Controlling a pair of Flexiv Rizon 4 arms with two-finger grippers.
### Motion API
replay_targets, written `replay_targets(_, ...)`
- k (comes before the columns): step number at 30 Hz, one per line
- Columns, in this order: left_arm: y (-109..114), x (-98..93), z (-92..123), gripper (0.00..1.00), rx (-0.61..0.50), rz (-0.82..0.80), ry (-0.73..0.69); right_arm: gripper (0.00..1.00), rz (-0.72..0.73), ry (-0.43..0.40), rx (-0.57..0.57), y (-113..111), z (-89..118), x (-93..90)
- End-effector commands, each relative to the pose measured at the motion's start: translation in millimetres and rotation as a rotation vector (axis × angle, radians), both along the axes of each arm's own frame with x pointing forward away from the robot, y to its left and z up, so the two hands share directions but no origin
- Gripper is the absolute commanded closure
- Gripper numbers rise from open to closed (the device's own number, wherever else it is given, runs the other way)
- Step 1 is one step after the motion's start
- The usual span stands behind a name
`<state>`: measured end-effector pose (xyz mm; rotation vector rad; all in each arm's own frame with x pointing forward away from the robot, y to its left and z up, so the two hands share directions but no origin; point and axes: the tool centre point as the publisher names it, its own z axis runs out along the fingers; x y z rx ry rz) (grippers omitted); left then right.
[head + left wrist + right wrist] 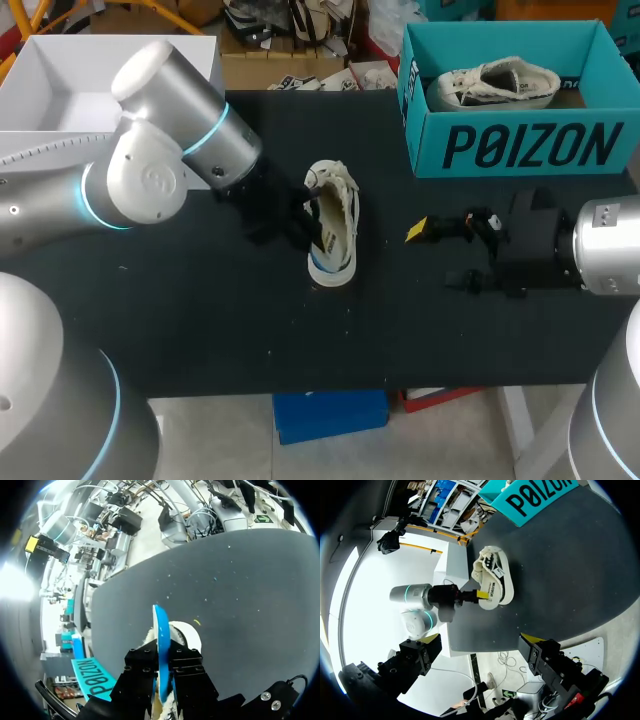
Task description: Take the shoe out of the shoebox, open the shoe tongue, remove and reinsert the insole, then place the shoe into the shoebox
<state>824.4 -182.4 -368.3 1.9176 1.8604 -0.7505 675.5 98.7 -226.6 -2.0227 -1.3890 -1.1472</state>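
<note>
Currently the task stands at the insole step. Extraction of the shoe (338,225) appears complete: it lies on the table (200,320) at mid-surface, outside the shoebox (520,145). Its opening looks spread, so the tongue is judged open.

The left gripper (162,657), at 9 o'clock of the shoe, is clenched on the blue insole (160,630), which stands edge-on between both fingers and rises out of the shoe's opening. Whether this is the removal or the reinsertion stroke cannot be determined from this position. Either way, seating the insole and returning the shoe to the shoebox are not yet done.

The right gripper (481,642), at 3 o'clock of the shoe and well apart from it, is released, with its fingers spread and nothing between them. The shoebox sits at 1 o'clock of the shoe, at the table's far edge.

Inventory:
- Grippers: two.
- Insoles visible: one.
- Shoes: two (the worked one on the table, plus a second shoe (495,85) lying inside the shoebox).
- Shoeboxes: one.
</note>
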Motion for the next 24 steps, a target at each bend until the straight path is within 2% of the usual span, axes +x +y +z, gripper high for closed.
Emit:
replay_targets(1, -1, 4.3, -4, 1.00, 0.005, 0.009, -0.002, 0.00, -0.001, 0.001, -0.002, 1, 0, 0.3)
replay_targets(14, -3, 21.1, -5, 1.00, -0.001, 0.060, -0.005, 0.00, -0.001, 0.001, -0.002, 1, 0, 0.3)
replay_targets(24, -5, 12.0, 1, 1.00, -0.034, 0.053, 0.026, 0.00, -0.001, 0.001, -0.002, 1, 0, 0.3)
